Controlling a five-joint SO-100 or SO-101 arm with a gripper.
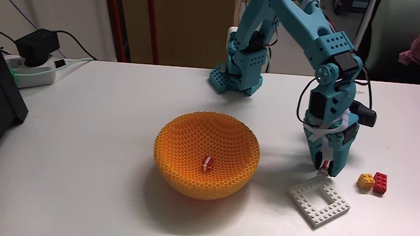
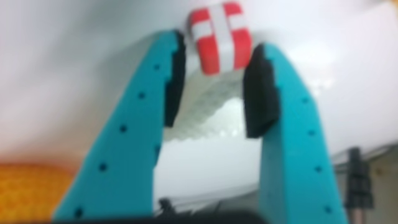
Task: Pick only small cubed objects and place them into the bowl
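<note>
My teal gripper (image 1: 325,169) points down at the table, just above the far corner of the flat white studded plate (image 1: 331,213). In the wrist view the gripper (image 2: 217,46) has a red-and-white striped cube (image 2: 219,37) between its black pads (image 2: 176,68), near the tips, and both pads seem to touch it. The orange honeycomb bowl (image 1: 197,178) stands to the left in the fixed view, and its blurred rim (image 2: 31,186) shows in the wrist view. Another red-and-white cube (image 1: 208,162) lies inside it. A yellow-orange cube (image 1: 365,181) rests on the table to the right.
A longer red brick (image 1: 380,183) lies against the yellow-orange cube. The arm's base (image 1: 236,72) stands at the back of the white table. A power strip (image 1: 33,69) with a black adapter (image 1: 37,42) and a dark box (image 1: 10,98) sit at the far left.
</note>
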